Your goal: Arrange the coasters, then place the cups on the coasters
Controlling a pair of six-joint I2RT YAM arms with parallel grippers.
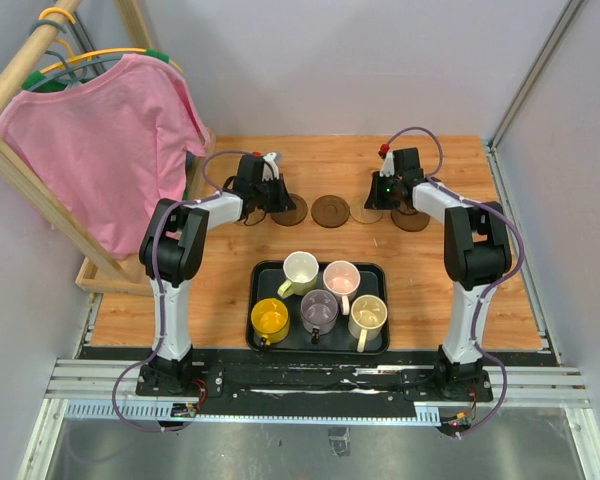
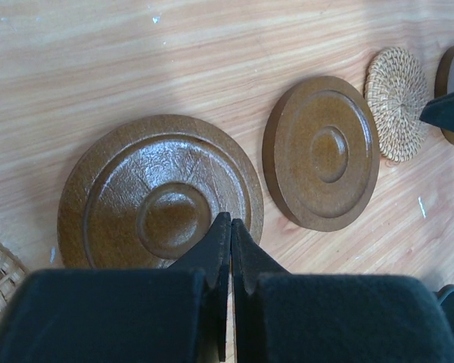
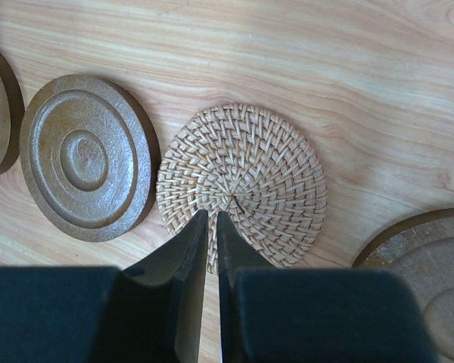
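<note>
Dark brown with concentric rings on the wooden coaster (image 2: 160, 204); tan spiral weave on the wicker coaster (image 3: 242, 185). On the black tray (image 1: 257, 287) by the near edge of the table (image 1: 460, 290): bright yellow cup (image 1: 270, 319), cream-white cup (image 1: 301, 268), greyish-purple cup (image 1: 319, 310), pale pink cup (image 1: 341, 276), pale yellow cup (image 1: 368, 315).

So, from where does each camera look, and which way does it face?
Top external: above and behind the robot, looking down at the table, the black tray of mugs and the coaster row; the left arm and right arm show.
Left wrist: on the left arm, looking down past the left gripper at a dark coaster.
Right wrist: on the right arm, looking down past the right gripper at a woven coaster.
Shared: both wrist views show the middle dark coaster and that woven coaster.
</note>
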